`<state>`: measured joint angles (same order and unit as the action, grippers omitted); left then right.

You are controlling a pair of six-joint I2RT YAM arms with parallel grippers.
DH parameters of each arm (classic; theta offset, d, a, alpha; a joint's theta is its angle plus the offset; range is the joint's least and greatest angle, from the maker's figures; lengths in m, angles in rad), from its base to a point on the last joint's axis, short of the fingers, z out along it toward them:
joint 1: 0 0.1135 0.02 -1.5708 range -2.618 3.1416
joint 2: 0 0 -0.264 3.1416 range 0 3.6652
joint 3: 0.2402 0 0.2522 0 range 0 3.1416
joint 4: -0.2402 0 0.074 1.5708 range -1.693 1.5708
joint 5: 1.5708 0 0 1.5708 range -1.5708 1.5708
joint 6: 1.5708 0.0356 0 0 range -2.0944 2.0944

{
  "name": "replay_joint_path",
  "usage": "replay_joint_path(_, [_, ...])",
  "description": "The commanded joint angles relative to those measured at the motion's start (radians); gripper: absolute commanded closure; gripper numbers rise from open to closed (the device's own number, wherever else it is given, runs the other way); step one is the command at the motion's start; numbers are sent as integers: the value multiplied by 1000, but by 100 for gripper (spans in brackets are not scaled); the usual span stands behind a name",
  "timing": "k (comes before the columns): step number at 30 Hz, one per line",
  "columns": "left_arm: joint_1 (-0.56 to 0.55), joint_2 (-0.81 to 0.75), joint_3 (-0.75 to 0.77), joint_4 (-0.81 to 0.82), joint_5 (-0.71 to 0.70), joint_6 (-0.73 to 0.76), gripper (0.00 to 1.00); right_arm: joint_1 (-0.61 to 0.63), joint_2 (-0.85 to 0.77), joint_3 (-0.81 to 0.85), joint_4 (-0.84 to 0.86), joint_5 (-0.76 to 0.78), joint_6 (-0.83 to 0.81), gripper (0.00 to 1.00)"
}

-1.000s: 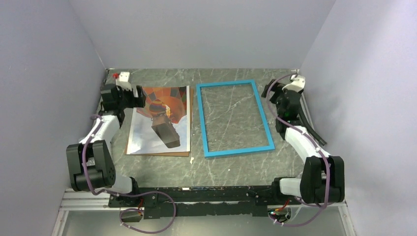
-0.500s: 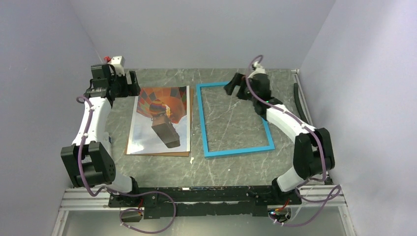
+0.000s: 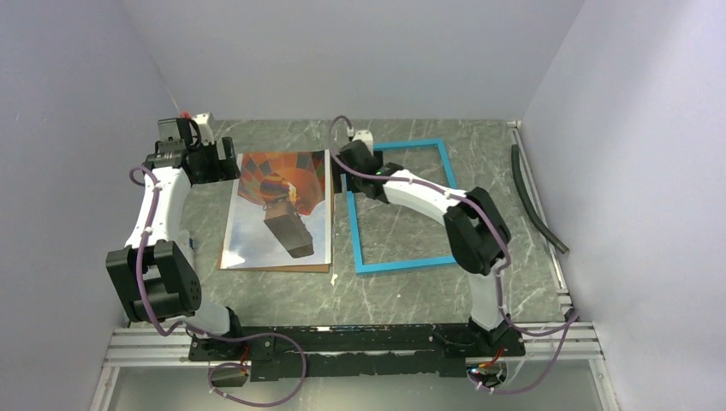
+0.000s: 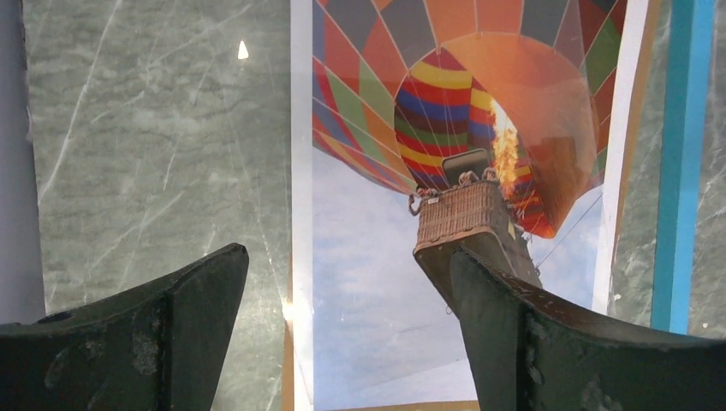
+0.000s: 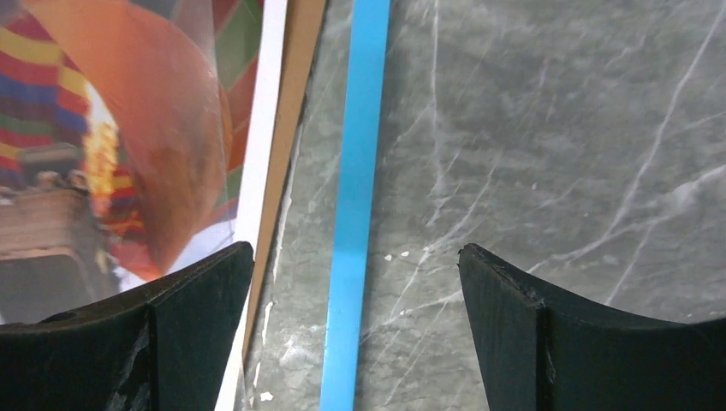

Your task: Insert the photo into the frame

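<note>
The photo (image 3: 278,205), a hot air balloon print, lies face up on the table's left half, on a brown backing panel (image 3: 274,268). The frame (image 3: 352,231), with its blue rim, lies flat just right of it. My left gripper (image 3: 226,161) is open and empty above the photo's far left corner. In the left wrist view its jaws (image 4: 347,282) span the photo's (image 4: 411,171) left edge. My right gripper (image 3: 342,171) is open and empty over the frame's far left corner. Its wrist view (image 5: 355,265) shows the blue rim (image 5: 360,171) between the jaws, with the photo (image 5: 128,128) at left.
A black hose (image 3: 535,197) lies along the table's right edge. A small white scrap (image 3: 334,278) lies near the panel's front right corner. Grey walls close in left, back and right. The backing panel's edge (image 5: 295,128) shows between photo and frame.
My right arm has swung left from the table's right edge, across the frame's far side, to its far left corner. My left gripper rose and drew back towards the far left.
</note>
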<state>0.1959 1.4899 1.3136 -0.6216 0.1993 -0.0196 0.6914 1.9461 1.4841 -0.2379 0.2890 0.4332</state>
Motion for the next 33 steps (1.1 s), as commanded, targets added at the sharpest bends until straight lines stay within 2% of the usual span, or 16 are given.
replay_joint_path(1, [7, 10, 51, -58, -25, -1, 7, 61, 99, 118, -146, 168, 3, 8])
replay_joint_path(4, [7, 6, 52, -88, -13, 5, 7, 91, 143, 137, -171, 207, 16, 13])
replay_joint_path(14, [7, -15, 49, -147, 2, 7, 9, 107, 195, 93, -152, 148, 46, 34])
replay_joint_path(24, [7, -39, 46, -182, 13, 43, 8, 113, 230, 59, -135, 137, 85, 42])
replay_joint_path(33, [4, -43, 46, -211, 55, 39, 7, 114, 201, 51, -144, 95, 142, 80])
